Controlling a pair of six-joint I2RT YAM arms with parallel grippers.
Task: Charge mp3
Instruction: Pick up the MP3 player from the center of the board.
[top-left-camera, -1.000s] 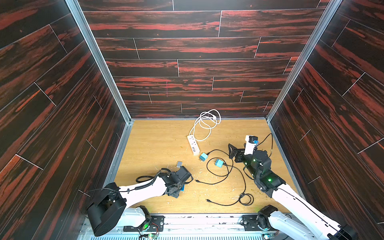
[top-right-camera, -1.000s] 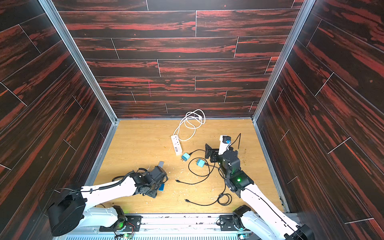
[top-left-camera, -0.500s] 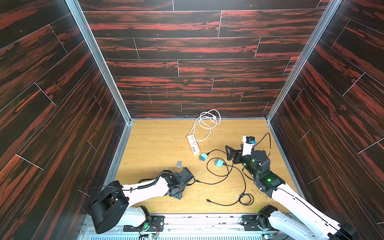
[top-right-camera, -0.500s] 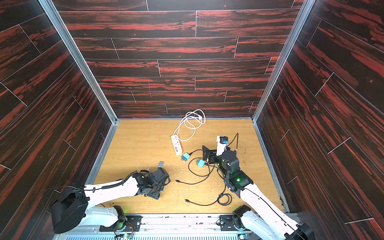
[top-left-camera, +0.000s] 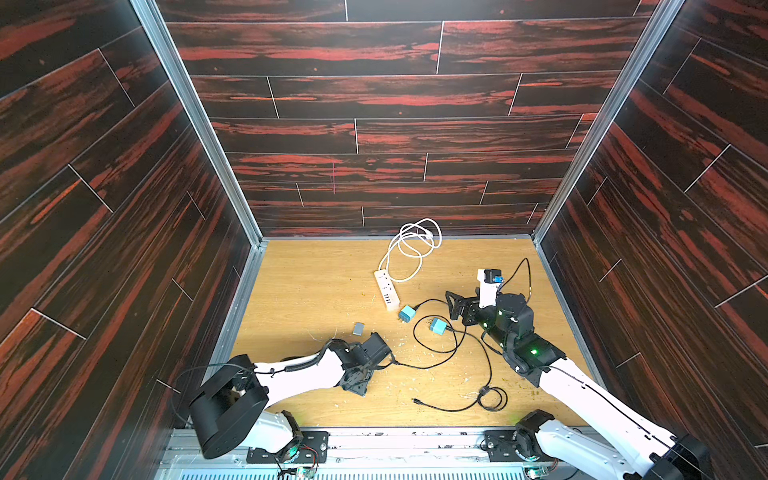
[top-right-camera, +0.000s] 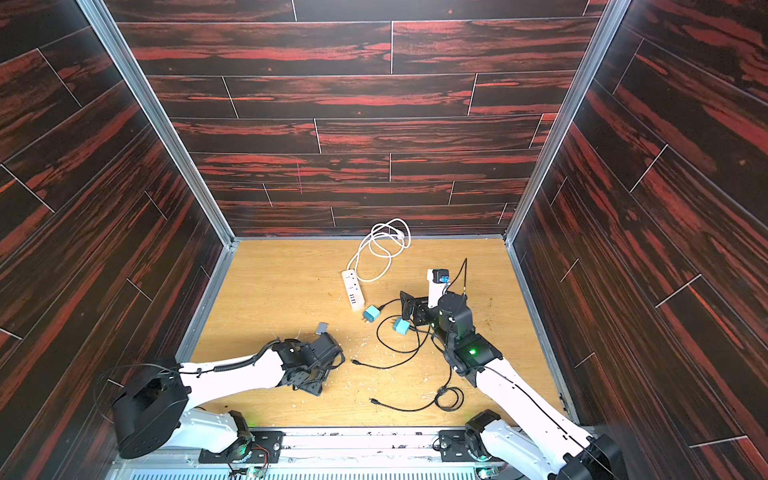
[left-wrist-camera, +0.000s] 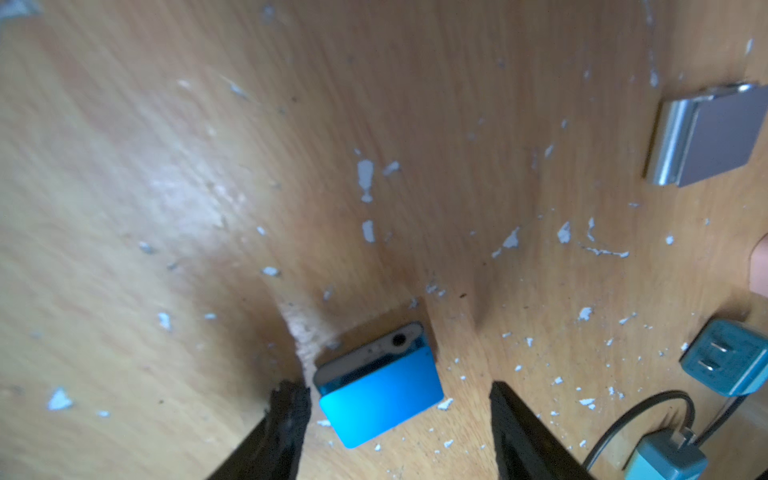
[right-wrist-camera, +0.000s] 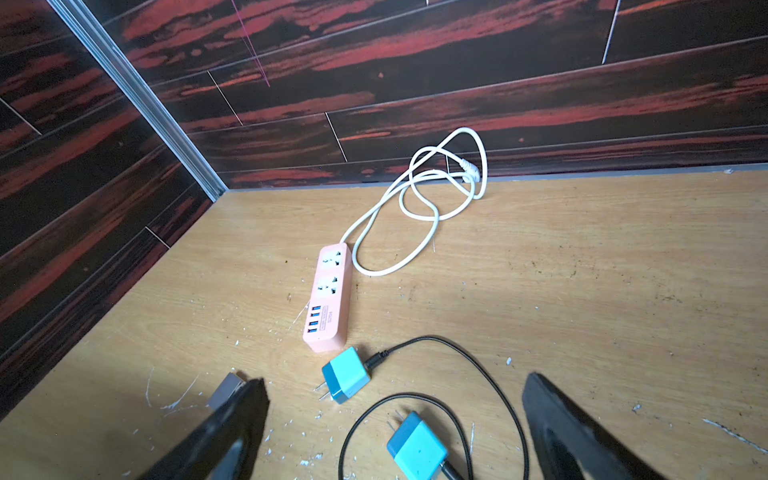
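Note:
A small blue mp3 (left-wrist-camera: 380, 392) lies flat on the wooden floor (left-wrist-camera: 166, 187), its headphone socket facing away from the wrist. My left gripper (left-wrist-camera: 395, 395) straddles it with jaws open. One finger (left-wrist-camera: 289, 415) is close to the player's edge, while the other finger (left-wrist-camera: 513, 424) stands well clear. In both top views the left gripper (top-left-camera: 362, 373) (top-right-camera: 314, 376) covers the mp3. My right gripper (right-wrist-camera: 395, 384) hangs open and empty above two teal chargers (right-wrist-camera: 347, 374) (right-wrist-camera: 415, 444), each with a black cable (right-wrist-camera: 478, 365).
A silver clip player (top-left-camera: 358, 328) (left-wrist-camera: 706, 137) lies just beyond the left gripper. A pink power strip (right-wrist-camera: 328, 299) (top-left-camera: 387, 289) with USB ports lies mid-floor, its white cord (top-left-camera: 411, 245) coiled by the back wall. Loose black cable (top-left-camera: 457, 405) loops near the front. Dark walls enclose three sides.
My left gripper has come down over the blue mp3, which no longer shows in the top views, and its jaws have narrowed. The right gripper has shifted slightly left toward the chargers.

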